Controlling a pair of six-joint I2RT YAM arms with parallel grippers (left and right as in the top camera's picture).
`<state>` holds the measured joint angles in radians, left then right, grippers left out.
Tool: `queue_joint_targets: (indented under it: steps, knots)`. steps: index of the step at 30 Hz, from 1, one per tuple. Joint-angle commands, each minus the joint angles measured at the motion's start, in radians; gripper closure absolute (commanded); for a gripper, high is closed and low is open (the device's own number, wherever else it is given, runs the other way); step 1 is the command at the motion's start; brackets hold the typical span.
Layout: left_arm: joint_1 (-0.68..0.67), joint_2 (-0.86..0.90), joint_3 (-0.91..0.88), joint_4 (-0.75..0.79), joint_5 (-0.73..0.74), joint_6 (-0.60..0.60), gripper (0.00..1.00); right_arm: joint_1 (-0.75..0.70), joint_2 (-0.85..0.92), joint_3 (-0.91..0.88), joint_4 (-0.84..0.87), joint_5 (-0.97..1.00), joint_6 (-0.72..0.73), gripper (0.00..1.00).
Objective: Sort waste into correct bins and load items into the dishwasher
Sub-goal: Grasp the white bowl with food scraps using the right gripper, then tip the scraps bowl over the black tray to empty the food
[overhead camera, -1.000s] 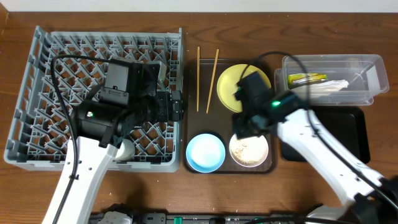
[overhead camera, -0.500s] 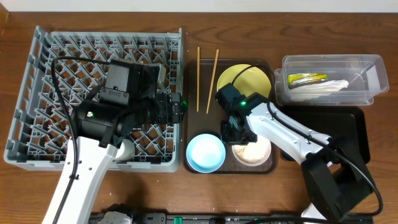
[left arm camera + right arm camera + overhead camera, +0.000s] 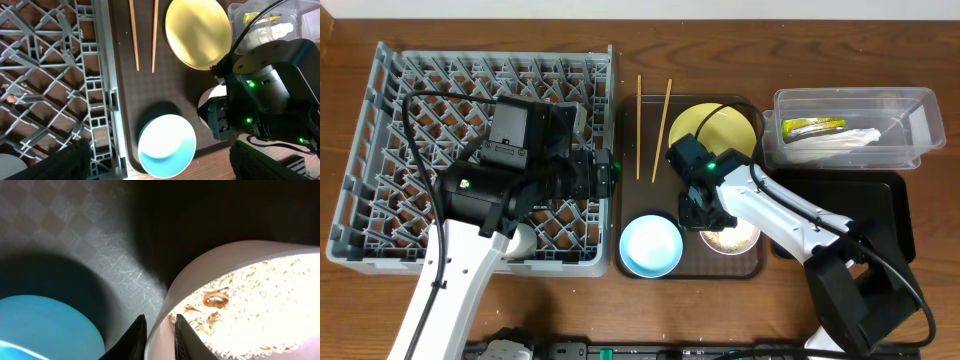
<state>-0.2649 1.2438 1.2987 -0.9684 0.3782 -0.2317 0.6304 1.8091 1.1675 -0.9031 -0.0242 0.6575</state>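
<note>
The table (image 3: pixel 360 300) is made of dark brown wood. A brown tray (image 3: pixel 646 196) lies on it near the middle. A big grey dish rack (image 3: pixel 460 70) sits on the table to the left of the brown tray, right beside it. A clear tub (image 3: pixel 920 120) sits to the right of the brown tray, at its far end. A shiny black tray (image 3: pixel 885 215) lies to its right too, at the near end.

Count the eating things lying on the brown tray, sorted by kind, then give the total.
Plate: 1
Bowls: 2 (blue bowl, white bowl)
Chopsticks: 2 (straight chopstick, slanted chopstick)
Total: 5
</note>
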Motion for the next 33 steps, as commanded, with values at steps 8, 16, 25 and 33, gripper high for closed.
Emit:
queue_joint_targets:
  steps: [8,16,25,33]
  knots:
    - [-0.003,0.005,0.014,-0.003,-0.009,0.002,0.10,-0.013,0.043,-0.005,0.006,0.000,-0.031,0.91]
    - [-0.003,0.005,0.014,-0.003,-0.009,0.002,0.10,-0.050,0.017,0.005,-0.004,-0.024,-0.057,0.99]
    - [-0.003,0.005,0.014,-0.002,-0.010,0.002,0.10,-0.291,-0.234,0.005,0.030,-0.373,-0.335,0.99]
    - [-0.003,0.005,0.014,-0.002,-0.010,0.002,0.09,-0.637,-0.379,0.005,-0.020,-0.681,-0.522,0.99]
